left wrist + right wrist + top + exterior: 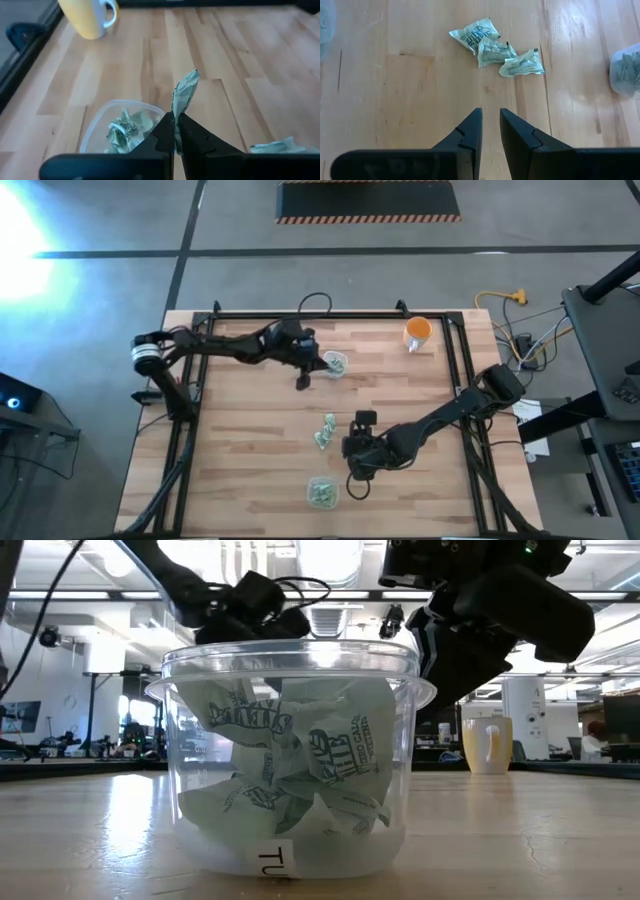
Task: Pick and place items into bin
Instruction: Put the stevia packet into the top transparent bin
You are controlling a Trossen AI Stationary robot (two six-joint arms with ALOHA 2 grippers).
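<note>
**Now: one packet pinched over the far bin, three loose on the counter**

Here the items sit in four places. One crinkly green-and-white packet (186, 92) is pinched between the pressed-together fingers of the left claw (175, 131), which hangs just beside and above the far clear bin (336, 364); that bin already holds a few packets (124, 131). Three more loose packets (496, 51) lie touching one another in a small cluster on the bare wood near the middle of the counter (250, 450), also seen from above (325, 431). The rest fill the near clear bin (290, 780), a round tub with a label on its front wall, crowded with crumpled packets (330, 755); from above it shows at the counter's near edge (322, 493).

The right claw (490, 131) hovers above the wood beside the cluster, its fingers set slightly apart with a narrow gap and nothing between them. From overhead it lies just right of the loose packets (360, 448).

An orange cup (418, 332) stands upright toward the far right corner, well apart from both bins.
</note>
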